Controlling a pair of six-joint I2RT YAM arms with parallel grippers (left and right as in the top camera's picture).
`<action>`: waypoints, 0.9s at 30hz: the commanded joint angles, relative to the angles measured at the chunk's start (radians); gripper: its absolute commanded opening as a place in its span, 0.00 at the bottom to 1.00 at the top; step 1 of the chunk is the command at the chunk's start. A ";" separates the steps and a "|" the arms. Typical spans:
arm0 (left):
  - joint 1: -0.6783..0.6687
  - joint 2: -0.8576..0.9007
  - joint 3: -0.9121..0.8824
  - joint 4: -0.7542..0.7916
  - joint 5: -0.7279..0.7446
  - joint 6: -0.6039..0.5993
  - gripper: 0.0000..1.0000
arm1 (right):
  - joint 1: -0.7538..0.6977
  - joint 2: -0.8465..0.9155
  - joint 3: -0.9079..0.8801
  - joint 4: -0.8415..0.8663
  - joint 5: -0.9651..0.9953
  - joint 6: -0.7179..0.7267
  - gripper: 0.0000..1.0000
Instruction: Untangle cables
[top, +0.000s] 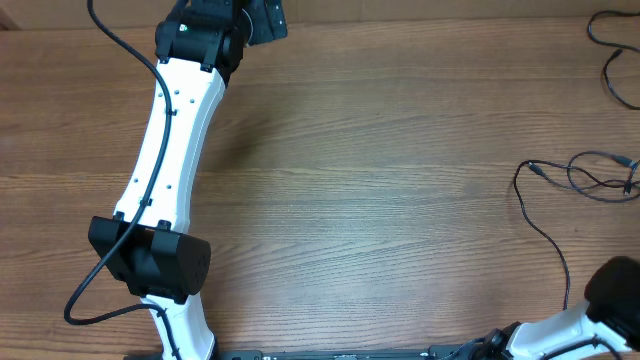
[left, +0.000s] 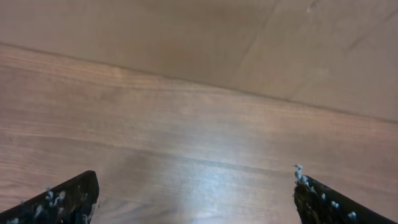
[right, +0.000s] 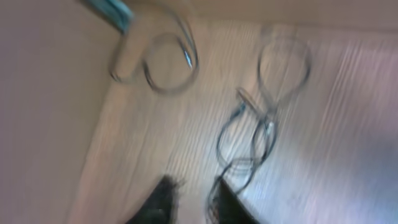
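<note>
Overhead view: we see the cables (top: 590, 180) lying near the right edge of the worktop (top: 380, 200).
Left hand (left: 196, 205): jaws wide, holding nothing.
Right hand (right: 196, 202): blurred, fingers narrowly apart by the cables (right: 249, 143); we cannot tell its grip.

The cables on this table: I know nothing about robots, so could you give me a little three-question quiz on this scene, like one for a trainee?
1. Pick one. In the overhead view, the cables lie where on the table? A) near its right edge B) in its middle C) near its left edge
2. True or false: the left hand is shut on a cable.
3. Fill the gap: whether the right hand grips anything cannot be told, because the right wrist view is too ____.

Key
1. A
2. False: its fingers stand wide apart over bare wood.
3. blurred
</note>
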 joint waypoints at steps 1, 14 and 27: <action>-0.006 -0.010 0.009 -0.024 0.028 0.008 1.00 | 0.012 0.056 -0.177 0.061 -0.068 0.135 0.62; -0.006 -0.010 0.009 -0.124 0.027 0.008 1.00 | 0.012 0.104 -0.662 0.470 -0.085 0.209 1.00; -0.006 -0.010 0.009 -0.181 0.026 0.009 1.00 | 0.001 0.127 -0.704 0.557 0.021 0.189 1.00</action>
